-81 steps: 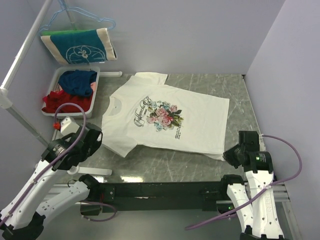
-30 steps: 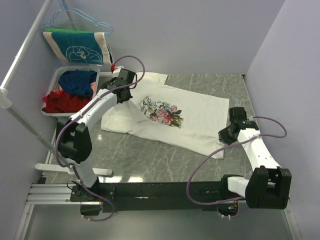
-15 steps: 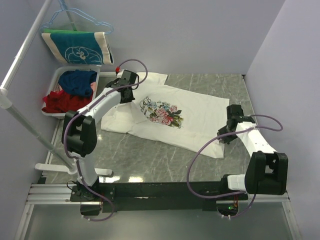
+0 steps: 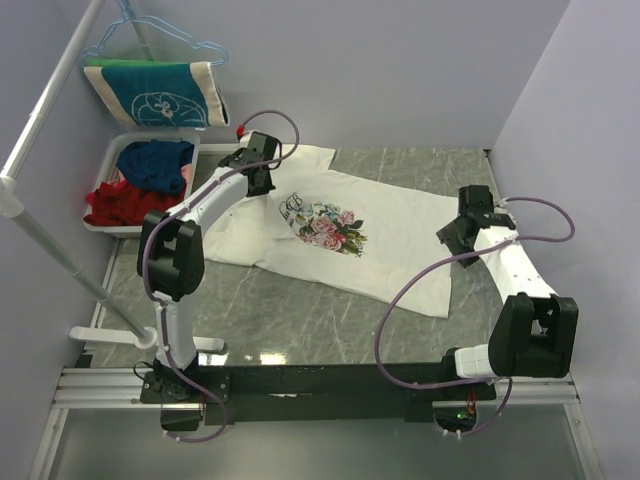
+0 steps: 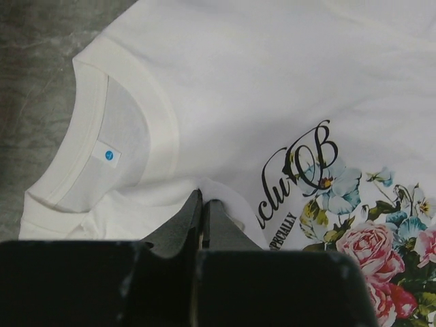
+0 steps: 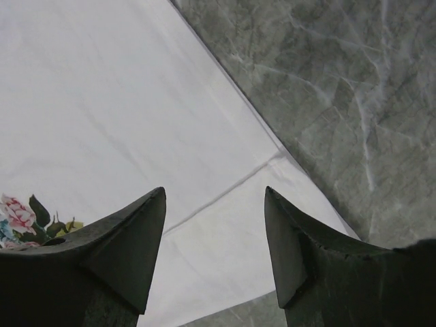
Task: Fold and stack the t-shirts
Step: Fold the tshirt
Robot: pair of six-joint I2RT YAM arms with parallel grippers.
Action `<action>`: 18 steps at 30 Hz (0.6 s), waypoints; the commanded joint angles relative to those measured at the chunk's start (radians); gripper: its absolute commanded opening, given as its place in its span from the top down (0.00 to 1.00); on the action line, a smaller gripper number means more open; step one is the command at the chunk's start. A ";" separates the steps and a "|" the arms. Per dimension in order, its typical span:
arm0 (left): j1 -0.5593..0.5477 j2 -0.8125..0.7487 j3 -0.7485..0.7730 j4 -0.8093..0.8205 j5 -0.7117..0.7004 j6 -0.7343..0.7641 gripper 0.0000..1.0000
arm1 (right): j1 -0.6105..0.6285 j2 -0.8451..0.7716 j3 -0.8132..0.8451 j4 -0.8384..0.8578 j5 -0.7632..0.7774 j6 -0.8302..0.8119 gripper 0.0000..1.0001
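cream-white soft cloth t-shirt with a pink-and-blue flower print [image 4: 390,235] lies spread face up on the grey veined stone-look table [image 4: 300,320]. the left gripper [image 5: 201,203] is clenched, pinching a small ridge of cloth between the ribbed collar [image 5: 129,116] and the dark script [image 5: 303,167]. the right gripper [image 6: 213,194] is spread wide over the smooth hem corner, holding nothing.

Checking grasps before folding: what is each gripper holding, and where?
Left gripper pinches the cream-white flower-print t-shirt just below its collar; right gripper is open, holding nothing.
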 commanded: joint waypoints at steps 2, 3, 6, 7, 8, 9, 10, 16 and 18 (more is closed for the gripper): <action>0.009 0.037 0.070 0.048 0.007 0.026 0.86 | 0.008 -0.013 -0.030 0.024 -0.024 -0.056 0.34; 0.010 0.042 0.075 0.055 0.018 0.043 0.59 | 0.009 -0.018 -0.038 0.027 -0.032 -0.056 0.34; 0.010 0.072 0.108 0.054 0.015 0.046 0.35 | 0.020 -0.016 -0.055 0.042 -0.064 -0.056 0.34; 0.010 0.076 0.113 0.039 -0.001 0.043 0.35 | 0.030 -0.015 -0.056 0.047 -0.072 -0.061 0.34; 0.010 0.073 0.112 0.035 -0.008 0.045 0.33 | 0.037 -0.012 -0.052 0.051 -0.075 -0.064 0.35; 0.010 0.057 0.098 0.031 -0.017 0.031 0.21 | 0.047 0.000 -0.047 0.051 -0.075 -0.077 0.35; 0.010 0.044 0.081 0.046 -0.025 0.028 0.21 | 0.081 0.010 -0.038 0.050 -0.072 -0.085 0.35; 0.014 -0.072 -0.043 -0.007 -0.015 -0.024 0.29 | 0.239 0.129 0.103 0.033 -0.058 -0.185 0.36; 0.015 -0.117 -0.109 -0.047 0.004 -0.058 0.32 | 0.314 0.197 0.174 0.039 -0.079 -0.237 0.37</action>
